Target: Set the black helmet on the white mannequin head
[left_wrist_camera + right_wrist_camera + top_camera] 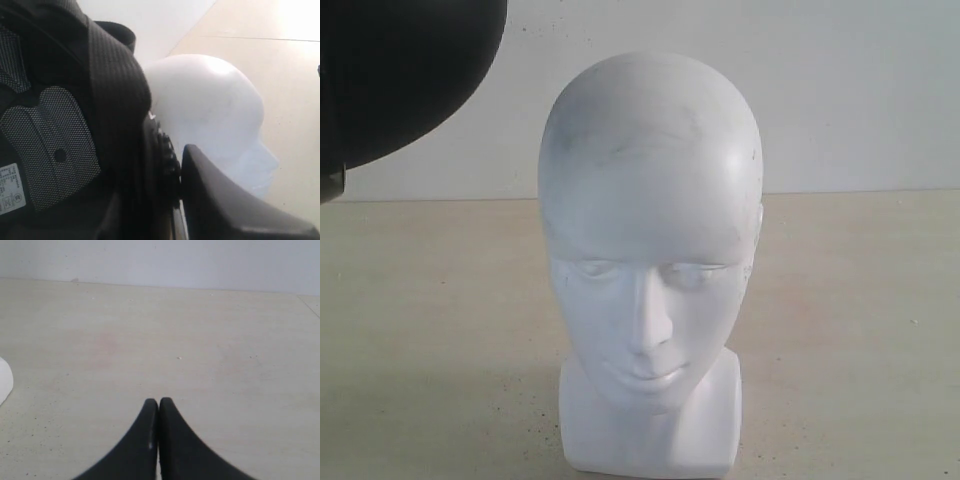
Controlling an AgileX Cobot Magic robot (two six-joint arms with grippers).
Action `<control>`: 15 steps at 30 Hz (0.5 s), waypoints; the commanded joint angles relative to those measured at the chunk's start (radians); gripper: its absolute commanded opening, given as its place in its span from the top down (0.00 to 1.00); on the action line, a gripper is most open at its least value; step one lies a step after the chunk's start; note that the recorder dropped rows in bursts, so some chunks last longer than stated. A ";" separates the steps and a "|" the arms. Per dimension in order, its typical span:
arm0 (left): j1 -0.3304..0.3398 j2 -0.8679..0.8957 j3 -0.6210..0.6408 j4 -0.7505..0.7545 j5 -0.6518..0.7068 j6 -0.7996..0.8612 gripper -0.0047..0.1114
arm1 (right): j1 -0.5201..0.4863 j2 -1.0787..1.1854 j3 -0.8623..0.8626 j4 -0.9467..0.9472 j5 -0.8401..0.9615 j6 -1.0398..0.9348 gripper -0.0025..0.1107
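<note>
The white mannequin head [650, 260] stands upright on the beige table, face toward the exterior camera. The black helmet [400, 70] hangs in the air at the upper left, above and beside the head, apart from it. In the left wrist view the helmet's padded inside [50, 145] fills the near side, with the mannequin head [210, 110] just beyond its rim. My left gripper [172, 175] is shut on the helmet's rim; one black finger [225, 200] presses against it. My right gripper [159, 405] hovers over bare table, shut with nothing in it.
The beige table [860, 330] runs back to a white wall [840, 90]. A small white edge [4, 380] shows at the side of the right wrist view.
</note>
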State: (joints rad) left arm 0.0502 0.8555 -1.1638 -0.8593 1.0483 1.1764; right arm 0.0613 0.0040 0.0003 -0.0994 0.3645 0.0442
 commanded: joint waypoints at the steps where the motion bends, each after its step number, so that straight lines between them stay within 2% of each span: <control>1: 0.000 -0.050 -0.010 -0.040 -0.054 -0.002 0.92 | -0.002 -0.004 0.000 -0.003 -0.003 -0.003 0.98; 8: 0.000 -0.138 -0.010 -0.032 -0.066 -0.058 0.92 | -0.002 -0.004 0.000 -0.003 -0.003 -0.003 0.98; 11: 0.000 -0.202 -0.010 -0.097 -0.185 -0.153 0.92 | -0.002 -0.004 0.000 -0.003 -0.003 -0.003 0.98; 15: 0.000 -0.227 -0.010 -0.089 -0.244 -0.255 0.92 | -0.002 -0.004 0.000 -0.003 -0.003 -0.003 0.98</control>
State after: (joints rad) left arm 0.0502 0.6431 -1.1602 -0.9182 0.9185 0.9602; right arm 0.0613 0.0040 0.0003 -0.0994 0.3645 0.0442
